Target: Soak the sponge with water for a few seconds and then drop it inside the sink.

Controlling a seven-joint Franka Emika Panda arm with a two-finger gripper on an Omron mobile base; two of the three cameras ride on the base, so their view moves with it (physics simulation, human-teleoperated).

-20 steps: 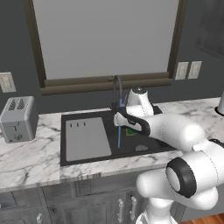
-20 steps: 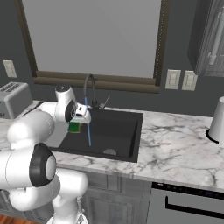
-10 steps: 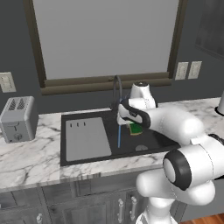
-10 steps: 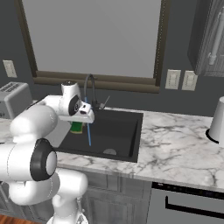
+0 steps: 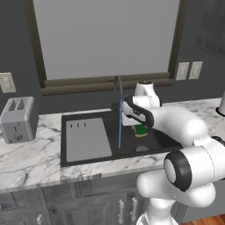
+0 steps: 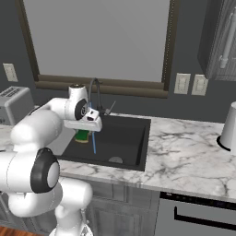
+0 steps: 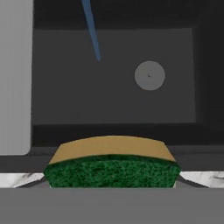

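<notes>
Yellow-and-green block: small rectangular sponge (image 5: 140, 130) with a yellow body and green scouring face, at the centre of the left base view, hanging over the right part of the basin; low centre of the hand view (image 7: 112, 168), green face toward the camera, yellow body behind it.
Pincer: two-finger pincer (image 5: 137, 126) at the end of the white arm, clamped on the sponge; in the right base view (image 6: 85, 130) it sits left of centre, with the sponge (image 6: 83, 136) showing green just beneath the white hand.
Stream: thin straight blue water (image 5: 119, 128) falling from the dark curved gooseneck faucet (image 5: 117, 90); it runs just left of the sponge in the left base view, apart from it. In the right base view the water (image 6: 94, 141) drops just right of the sponge.
Basin: large dark charcoal rectangular sink (image 5: 110, 154) set into the white marble bench (image 5: 30, 160); round grey drain (image 7: 149, 75) upper right of centre in the hand view, blue water (image 7: 91, 29) slanting down at upper centre.
Drainboard: light grey ribbed panel (image 5: 87, 139) in the left part of the sink.
Left edge: silver two-slot toaster (image 5: 17, 118) on the bench, well apart from the sink.
</notes>
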